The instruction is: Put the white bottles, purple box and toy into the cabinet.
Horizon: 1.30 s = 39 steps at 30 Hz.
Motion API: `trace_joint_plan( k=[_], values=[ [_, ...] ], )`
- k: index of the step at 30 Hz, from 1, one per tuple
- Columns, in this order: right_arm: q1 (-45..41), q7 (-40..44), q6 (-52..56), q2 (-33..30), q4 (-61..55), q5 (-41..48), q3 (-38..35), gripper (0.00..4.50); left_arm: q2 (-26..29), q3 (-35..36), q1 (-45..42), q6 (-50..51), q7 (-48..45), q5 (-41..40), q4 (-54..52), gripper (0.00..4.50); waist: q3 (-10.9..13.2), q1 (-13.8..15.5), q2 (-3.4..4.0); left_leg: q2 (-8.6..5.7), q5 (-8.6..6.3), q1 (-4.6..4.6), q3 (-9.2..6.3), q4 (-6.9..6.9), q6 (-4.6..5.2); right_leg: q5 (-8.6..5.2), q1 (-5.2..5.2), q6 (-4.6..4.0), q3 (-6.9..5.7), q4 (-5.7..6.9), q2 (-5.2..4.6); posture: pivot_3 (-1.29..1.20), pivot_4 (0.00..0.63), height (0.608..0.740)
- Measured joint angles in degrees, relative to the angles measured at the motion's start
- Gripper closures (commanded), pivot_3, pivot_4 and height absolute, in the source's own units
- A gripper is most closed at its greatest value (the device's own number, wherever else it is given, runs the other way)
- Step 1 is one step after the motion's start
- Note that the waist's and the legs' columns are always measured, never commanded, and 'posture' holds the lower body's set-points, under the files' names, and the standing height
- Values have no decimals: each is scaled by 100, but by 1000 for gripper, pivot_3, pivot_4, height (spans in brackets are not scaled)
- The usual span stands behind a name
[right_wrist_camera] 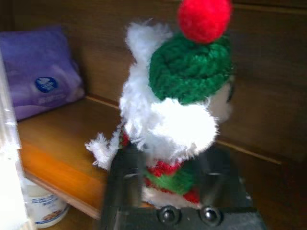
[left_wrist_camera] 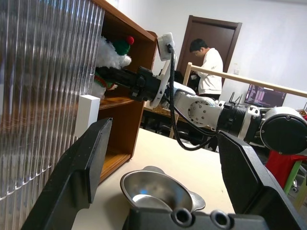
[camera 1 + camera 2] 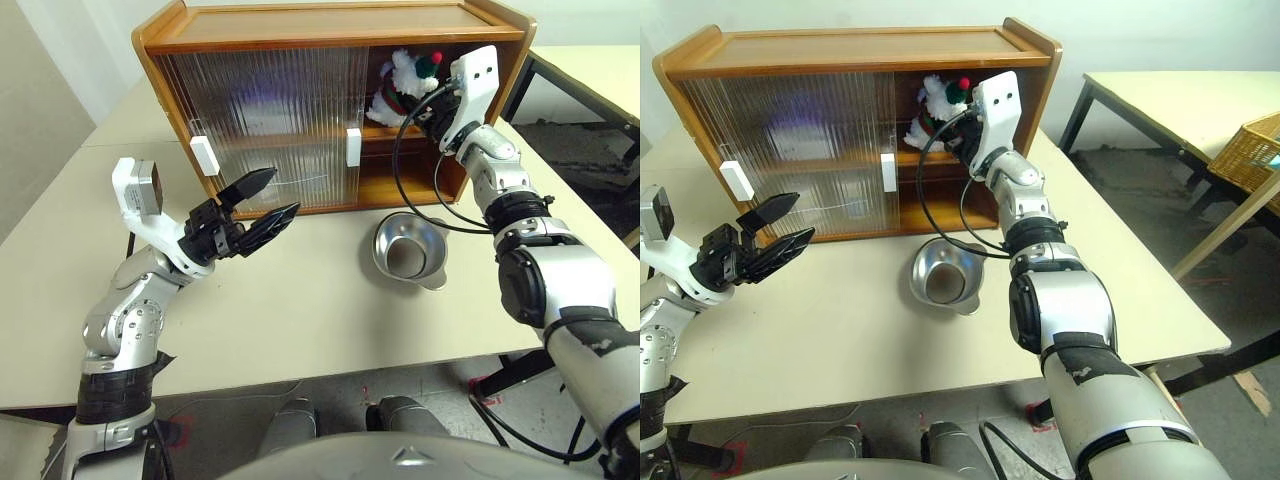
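The toy (image 1: 177, 110), a white plush with a green hat and red pompom, stands on the upper shelf of the cabinet (image 3: 300, 30), in its uncovered right side. My right gripper (image 1: 172, 158) reaches into that shelf, its fingers parted on either side of the toy's base. The purple box (image 1: 41, 72) lies further along the same shelf, behind the sliding door. One white bottle (image 1: 41, 208) peeks out on the lower shelf. My left gripper (image 3: 265, 205) hovers open and empty above the table, in front of the cabinet's ribbed doors.
A steel bowl (image 3: 408, 250) sits on the table just in front of the cabinet's uncovered side, under my right arm. A second table (image 3: 1180, 100) and a wicker basket (image 3: 1255, 150) stand to the right. A person (image 2: 208, 67) stands in the background.
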Motion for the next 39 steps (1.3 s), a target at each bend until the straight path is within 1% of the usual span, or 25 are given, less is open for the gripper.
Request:
trace_joint_plan(
  k=[4,5,6,17,23,29,39],
  values=[
    [-4,4,-72,-2,39,-2,-41,407,0,0,3,0,-1,-4,0,0,0,0,0,1,0,0,0,0,0,-6,0,-13,0,0,0,-19,14,740],
    [-4,11,-96,-6,38,-1,-50,121,0,0,3,0,-1,-4,0,0,0,0,0,1,0,0,0,0,0,-6,0,-13,0,0,1,-19,14,740],
    [-4,21,-125,-21,37,0,-59,50,0,-1,3,0,-1,-4,-1,0,0,0,0,1,0,0,0,0,0,-6,0,-13,0,0,1,-19,14,740],
    [-7,283,-170,-177,-319,84,-164,50,-49,-45,-47,0,-41,-6,4,0,0,-10,0,3,0,-2,2,-1,0,-2,-3,-6,0,0,1,-54,8,740],
    [-41,295,-172,-225,-408,140,-245,50,-88,-113,-71,0,-68,-3,7,0,0,-19,0,3,0,-2,2,0,0,-1,-3,-6,0,0,2,-53,6,740],
    [-48,103,-287,-219,-402,131,-283,50,-115,-149,-78,-1,-73,-2,10,0,0,-22,0,4,0,-1,2,0,0,12,-3,15,0,0,3,-45,4,740],
    [-91,-668,-289,-100,-18,-287,-115,50,-114,-147,-76,-2,-68,-3,9,0,-1,-31,0,6,1,-1,2,2,1,18,-3,20,-1,1,3,-36,4,740]
  ],
)
